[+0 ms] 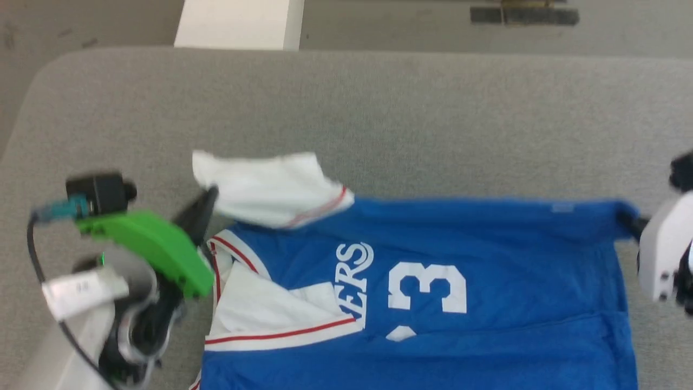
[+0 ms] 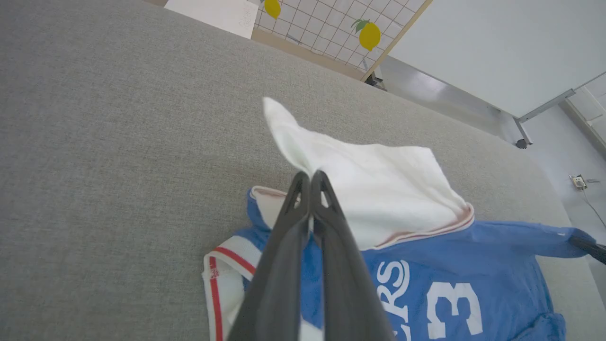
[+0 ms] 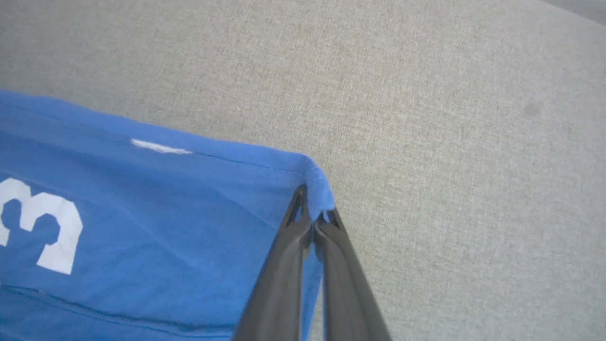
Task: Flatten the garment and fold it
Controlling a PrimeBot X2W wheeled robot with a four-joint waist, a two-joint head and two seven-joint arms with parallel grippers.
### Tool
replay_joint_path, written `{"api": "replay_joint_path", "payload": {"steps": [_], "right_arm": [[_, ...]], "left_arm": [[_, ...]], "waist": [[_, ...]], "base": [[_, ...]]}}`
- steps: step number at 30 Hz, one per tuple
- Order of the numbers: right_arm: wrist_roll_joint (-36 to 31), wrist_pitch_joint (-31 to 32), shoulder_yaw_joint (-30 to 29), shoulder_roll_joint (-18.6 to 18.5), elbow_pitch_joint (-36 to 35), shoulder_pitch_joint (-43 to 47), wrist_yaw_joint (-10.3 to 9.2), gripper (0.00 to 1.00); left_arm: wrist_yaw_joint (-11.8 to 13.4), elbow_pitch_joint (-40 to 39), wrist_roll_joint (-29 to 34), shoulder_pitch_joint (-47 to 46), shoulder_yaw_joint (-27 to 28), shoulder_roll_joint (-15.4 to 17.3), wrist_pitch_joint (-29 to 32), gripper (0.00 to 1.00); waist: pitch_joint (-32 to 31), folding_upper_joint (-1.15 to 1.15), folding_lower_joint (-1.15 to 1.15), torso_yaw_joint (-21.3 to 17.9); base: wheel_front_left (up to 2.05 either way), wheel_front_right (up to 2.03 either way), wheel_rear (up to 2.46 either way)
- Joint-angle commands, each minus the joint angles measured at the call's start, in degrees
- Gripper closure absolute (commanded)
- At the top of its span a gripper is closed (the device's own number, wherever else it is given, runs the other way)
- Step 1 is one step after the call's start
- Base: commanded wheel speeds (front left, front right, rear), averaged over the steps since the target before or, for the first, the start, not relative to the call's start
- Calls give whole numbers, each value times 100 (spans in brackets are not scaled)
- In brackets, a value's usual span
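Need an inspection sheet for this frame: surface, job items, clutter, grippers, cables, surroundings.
surface: grey fabric-covered table.
job's things: garment, blue with a white "3", mostly spread; white sleeve lifted and bunched, collar area folded over.
clutter: nothing seen.
grippers: left gripper shut on the white sleeve; right gripper shut on a blue corner.
cables: black cable looping beside the left arm.
surroundings: grid panel with lemon shapes, white block beyond the table.
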Motion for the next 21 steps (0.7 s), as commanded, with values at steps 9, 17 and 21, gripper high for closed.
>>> {"api": "replay_joint_path", "payload": {"steps": [9, 17, 21], "right_arm": [[-36, -49, -477, 490, -102, 1275, -9, 100], [-178, 71, -403, 755, -25, 1943, -9, 100], [-173, -2, -449, 884, -24, 2088, -9, 0]], "left_arm": [[294, -296, -513, 1658, 207, -252, -371, 100], [493, 183, -671, 2295, 51, -306, -198, 100], [571, 433, -618, 2247, 11, -303, -168, 0]], "waist": [[-563, 0, 0, 67], [-733, 0, 0, 97], [-833, 0, 0, 82]], "base": [[0, 0, 0], [0, 0, 0], [0, 0, 0]]}}
